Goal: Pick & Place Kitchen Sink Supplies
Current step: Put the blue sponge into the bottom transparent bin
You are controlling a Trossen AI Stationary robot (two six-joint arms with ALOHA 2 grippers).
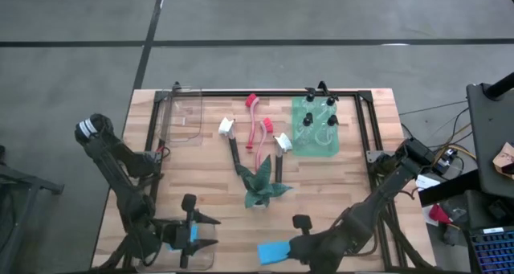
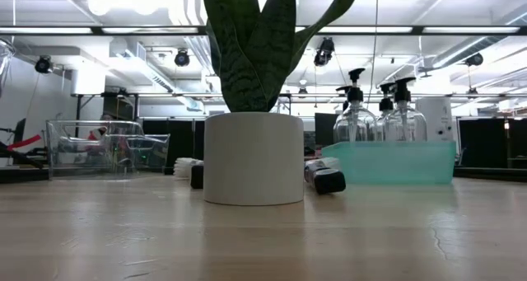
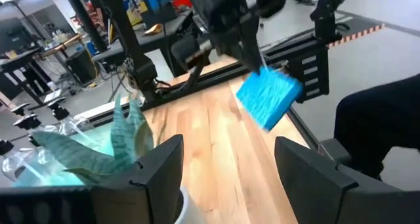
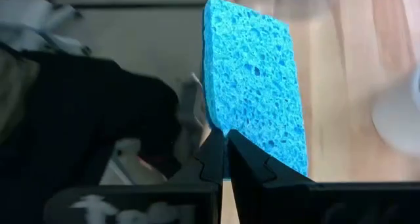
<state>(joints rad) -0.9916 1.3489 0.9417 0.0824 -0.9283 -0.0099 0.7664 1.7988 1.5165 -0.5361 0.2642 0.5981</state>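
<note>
Currently the right hand (image 4: 223, 148) pinches one edge of the blue sponge (image 4: 256, 79), held above the tabletop's (image 1: 337, 177) near edge. Left hand (image 3: 226, 165) waits spread, near left. Sponge judged light, soft, compressible; edge grip suffices.

bottles (image 1: 317, 117) in tray (image 1: 315, 149), brushes (image 1: 255, 128) left, plant (image 1: 263, 186) nearer.

Robotics lab or industrial workshop: open ceiling with strip lights (image 2: 412, 30) and ducts, concrete floor (image 1: 80, 33) around a wooden desk (image 1: 209, 194), equipment racks and cables (image 3: 141, 79), a laptop (image 1: 491, 250) alongside.
</note>
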